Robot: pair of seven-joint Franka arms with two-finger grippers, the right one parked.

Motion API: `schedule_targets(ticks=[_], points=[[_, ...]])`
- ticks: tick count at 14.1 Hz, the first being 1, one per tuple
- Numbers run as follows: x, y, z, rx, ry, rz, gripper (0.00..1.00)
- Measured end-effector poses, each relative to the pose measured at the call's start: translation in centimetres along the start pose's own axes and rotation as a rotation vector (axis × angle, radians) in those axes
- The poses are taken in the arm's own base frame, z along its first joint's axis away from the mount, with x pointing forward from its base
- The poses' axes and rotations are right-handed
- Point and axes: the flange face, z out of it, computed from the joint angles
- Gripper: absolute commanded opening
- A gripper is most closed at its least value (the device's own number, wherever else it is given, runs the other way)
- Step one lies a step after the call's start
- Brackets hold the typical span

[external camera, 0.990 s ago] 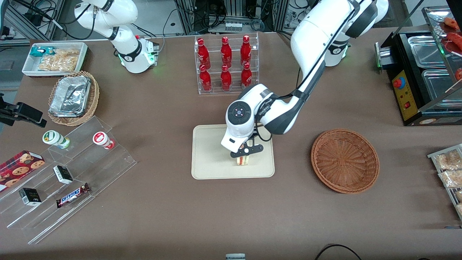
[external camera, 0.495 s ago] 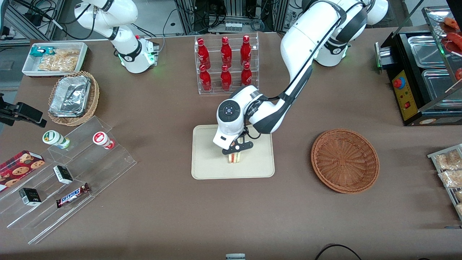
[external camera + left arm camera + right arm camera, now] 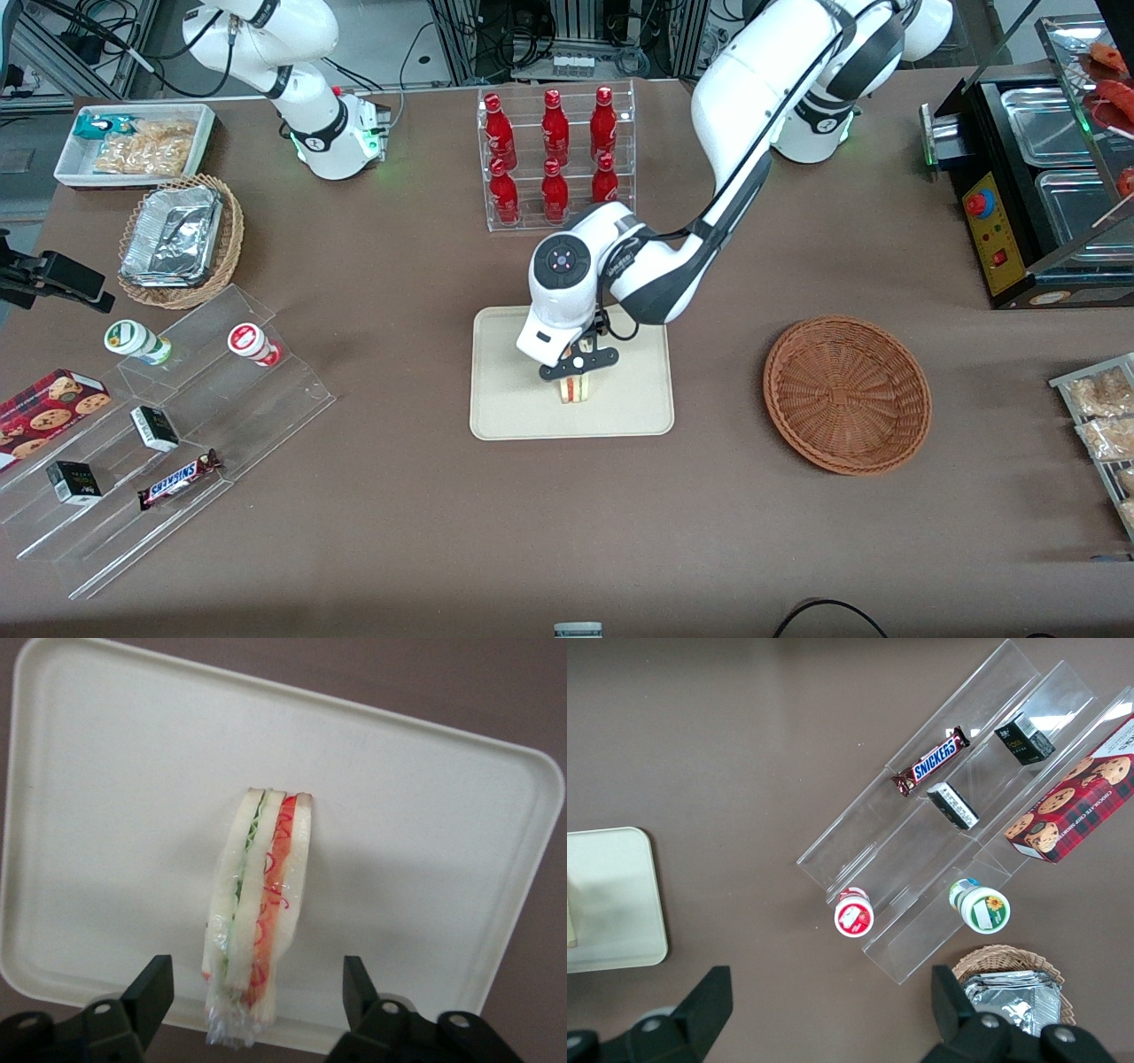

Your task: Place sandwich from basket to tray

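One sandwich point(image 3: 258, 908) standing on edge on the one tray point(image 3: 416, 833), claw point(image 3: 255, 997) spread wide above it, one basket point(image 3: 847, 394) nearby.

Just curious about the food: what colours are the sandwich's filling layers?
Green and red between white bread on the sandwich, clearest in the left wrist view; the open gripper is above it.

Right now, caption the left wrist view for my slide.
Open gripper above the sandwich standing on the tray.

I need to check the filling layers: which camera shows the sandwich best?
The left wrist view: the sandwich stands on the tray below the open hand's fingers, layers plain. In the front view the hand partly hides it; the right wrist view shows a sliver.
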Motion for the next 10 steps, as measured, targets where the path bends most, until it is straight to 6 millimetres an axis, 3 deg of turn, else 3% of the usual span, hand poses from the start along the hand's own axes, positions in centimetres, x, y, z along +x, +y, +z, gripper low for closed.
schedule_targets(ticks=[3, 5, 10], points=[[1.0, -2.1, -7.6, 0.027, 0.038, -0.036, 1.0], [2.8, -4.5, -10.4, 0.057, 0.054, -0.08, 1.0], [6.9, -10.1, -9.9, 0.128, 0.015, -0.119, 1.0]])
